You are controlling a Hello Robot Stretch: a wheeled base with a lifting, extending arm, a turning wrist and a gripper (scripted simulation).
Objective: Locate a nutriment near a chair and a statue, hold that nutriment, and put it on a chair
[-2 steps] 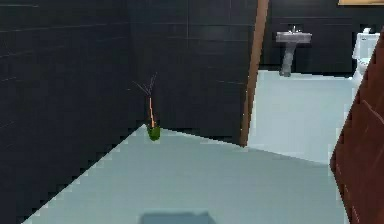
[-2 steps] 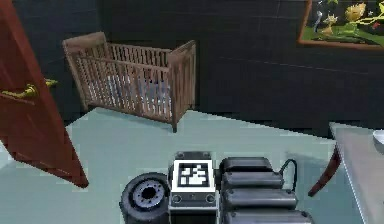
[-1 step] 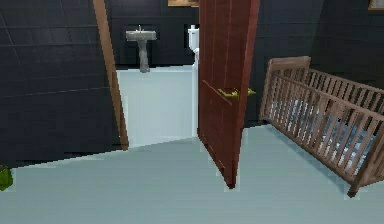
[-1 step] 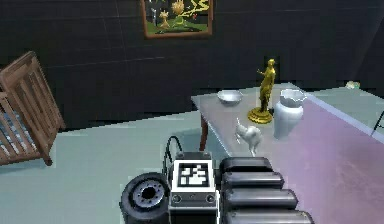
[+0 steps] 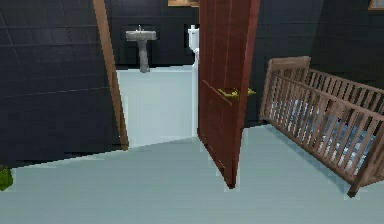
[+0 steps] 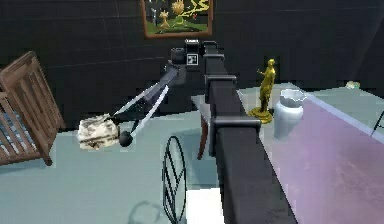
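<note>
Two thin fingers (image 6: pixel 146 101) run down from the gripper (image 6: pixel 120 131), and at their far end hangs a pale, crusty loaf (image 6: pixel 95 132), clear of the floor (image 6: pixel 120 190), so we call it held. How the fingers are set on it we cannot tell from here. That puts us past the halfway mark, by our reading: the nutriment is found and lifted, and what is left is the carry and the set-down on a seat. The loaf floats just beside the crib (image 6: pixel 24 105), off its end post. Away from the crib, towards the dark arm (image 6: pixel 240 160), we get the chair (image 6: pixel 176 186), a wire-backed thing with a white seat, well apart from the crib and, we judge, the likely target. Farther from the crib again, beyond the arm, stands the table (image 6: pixel 335 165) with its mauve top, carrying a golden statue (image 6: pixel 266 88) and a white jar (image 6: pixel 289 113) just beside it. High above the crib's level, a framed painting (image 6: pixel 178 18) hangs on the dark tiled wall (image 6: pixel 90 50). Looking ahead now, there's the crib again, and just beside it a red-brown door (image 5: pixel 226 80) stands open. Beyond that, well apart from the crib, a bathroom with a pedestal sink (image 5: pixel 142 42) and a toilet (image 5: pixel 193 40). The floor around the crib is a smooth, pale blue-green.
</note>
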